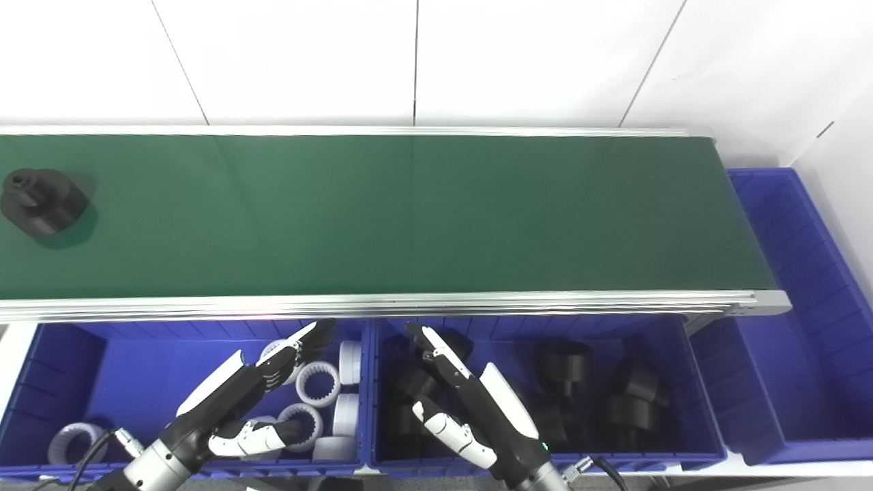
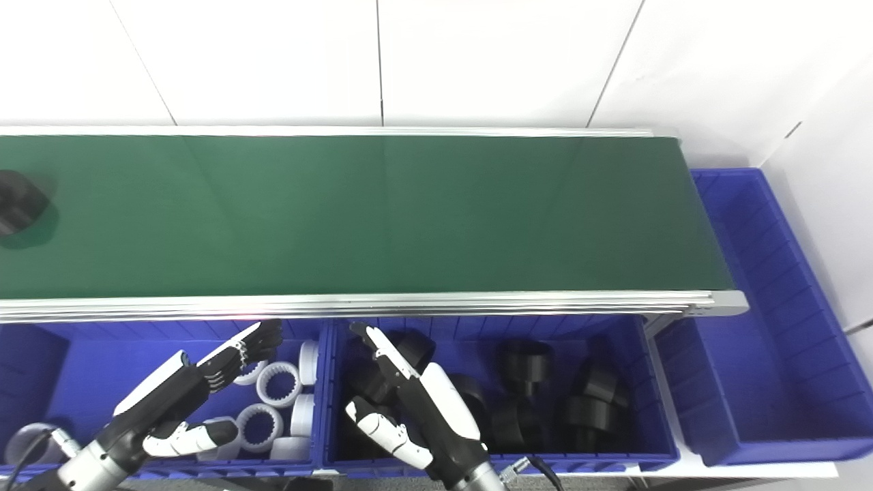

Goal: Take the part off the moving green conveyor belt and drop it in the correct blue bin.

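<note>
A black part (image 1: 42, 201) lies on the green conveyor belt (image 1: 409, 211) at its far left end. My left hand (image 1: 252, 392) hovers open over the left blue bin (image 1: 68, 361), which holds several white ring parts (image 1: 318, 383). My right hand (image 1: 470, 399) hovers open over the middle blue bin (image 1: 689, 382), which holds several black parts (image 1: 631, 399). Both hands are empty, with fingers stretched toward the belt's near rail, and far from the black part.
A third blue bin (image 1: 798, 300) sits beyond the belt's right end with nothing visible inside. The belt's aluminium rail (image 1: 409, 303) runs between the bins and the belt. A white wall stands behind.
</note>
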